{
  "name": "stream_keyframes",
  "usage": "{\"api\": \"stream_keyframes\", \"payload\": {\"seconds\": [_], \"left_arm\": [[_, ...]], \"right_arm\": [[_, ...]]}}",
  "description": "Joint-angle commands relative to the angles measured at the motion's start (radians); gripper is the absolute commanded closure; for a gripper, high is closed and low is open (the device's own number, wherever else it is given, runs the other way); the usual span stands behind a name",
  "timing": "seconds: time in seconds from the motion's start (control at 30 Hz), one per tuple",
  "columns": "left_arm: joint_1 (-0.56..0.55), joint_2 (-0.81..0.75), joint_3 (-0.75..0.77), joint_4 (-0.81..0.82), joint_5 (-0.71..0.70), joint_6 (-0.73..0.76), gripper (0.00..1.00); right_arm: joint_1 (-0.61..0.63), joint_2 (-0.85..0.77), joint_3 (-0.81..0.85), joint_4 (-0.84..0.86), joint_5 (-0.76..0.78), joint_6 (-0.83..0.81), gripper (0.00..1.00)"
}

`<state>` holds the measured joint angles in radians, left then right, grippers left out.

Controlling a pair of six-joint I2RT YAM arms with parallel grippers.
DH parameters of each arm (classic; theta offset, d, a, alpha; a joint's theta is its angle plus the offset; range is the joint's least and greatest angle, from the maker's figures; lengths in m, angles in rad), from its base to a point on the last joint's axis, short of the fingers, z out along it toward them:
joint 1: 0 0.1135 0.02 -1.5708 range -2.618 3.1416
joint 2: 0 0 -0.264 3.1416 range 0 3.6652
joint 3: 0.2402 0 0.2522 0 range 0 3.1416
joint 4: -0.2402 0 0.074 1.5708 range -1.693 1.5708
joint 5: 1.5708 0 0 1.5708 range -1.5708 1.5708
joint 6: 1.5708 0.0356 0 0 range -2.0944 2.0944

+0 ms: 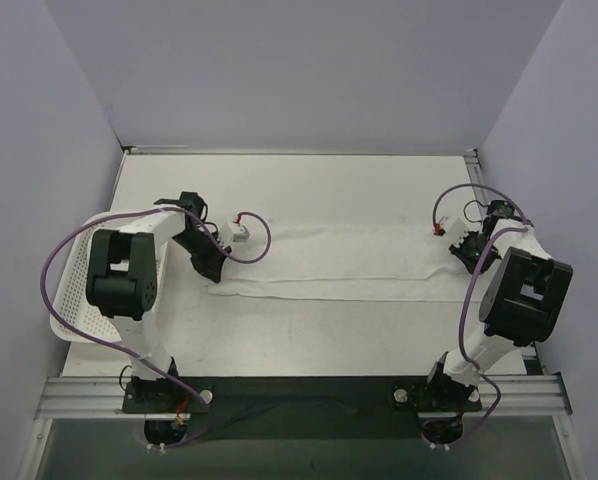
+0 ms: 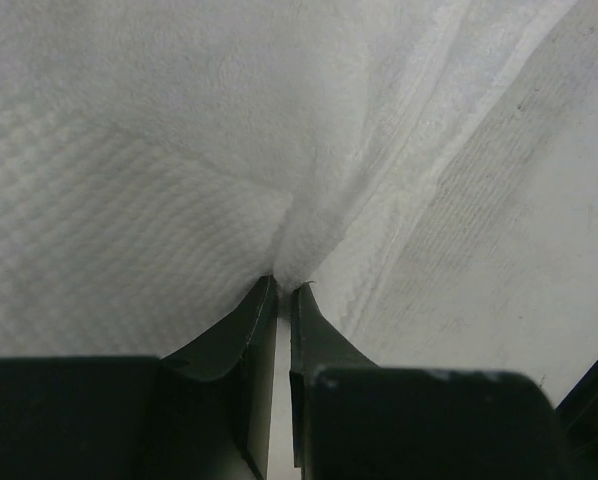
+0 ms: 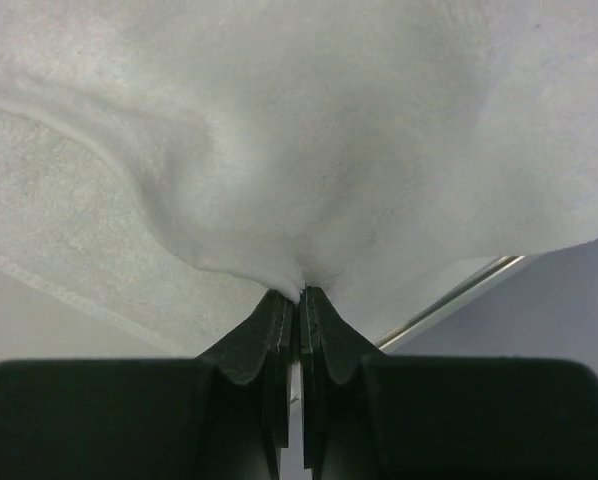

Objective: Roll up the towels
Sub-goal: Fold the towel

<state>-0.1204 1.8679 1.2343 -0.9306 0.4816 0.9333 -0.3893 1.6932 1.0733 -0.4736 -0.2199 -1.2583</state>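
A white terry towel (image 1: 349,262), laid out lengthwise on the surface (image 1: 309,340), is pinched at its opposite ends by the left fingers (image 2: 254,322) and the right fingers (image 3: 329,325).

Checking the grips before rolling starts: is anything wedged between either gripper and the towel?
Nothing visible. The left gripper and the right gripper each pinch the towel directly, one at each end. The basket sits off to the left, apart from the towel.

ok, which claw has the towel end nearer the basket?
The left claw: it pinches the towel at the end by the white basket; the right claw pinches the opposite end.
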Motion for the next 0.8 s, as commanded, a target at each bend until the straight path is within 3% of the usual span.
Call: {"api": "stream_keyframes", "payload": {"seconds": [0.0, 0.17, 0.33, 0.5, 0.63, 0.77], "left_arm": [[-0.012, 0.016, 0.001, 0.006, -0.018, -0.043, 1.00], [0.014, 0.022, 0.083, -0.011, -0.044, -0.067, 1.00], [0.033, 0.011, 0.302, -0.167, -0.011, -0.068, 1.00], [0.018, -0.042, 0.375, -0.292, 0.025, -0.047, 1.00], [0.001, -0.071, 0.351, -0.346, 0.057, -0.041, 1.00], [-0.036, -0.072, 0.181, -0.277, 0.046, -0.077, 1.00]], "right_arm": [[0.012, 0.017, 0.013, 0.000, 0.039, 0.002, 1.00], [0.012, 0.010, 0.060, -0.010, 0.034, 0.031, 1.00], [-0.014, -0.009, 0.212, -0.063, -0.012, 0.059, 1.00], [-0.051, -0.039, 0.303, -0.134, -0.062, 0.059, 1.00], [-0.071, -0.081, 0.258, -0.149, -0.085, -0.022, 1.00], [-0.079, -0.066, 0.171, -0.143, -0.053, -0.072, 1.00]]}}
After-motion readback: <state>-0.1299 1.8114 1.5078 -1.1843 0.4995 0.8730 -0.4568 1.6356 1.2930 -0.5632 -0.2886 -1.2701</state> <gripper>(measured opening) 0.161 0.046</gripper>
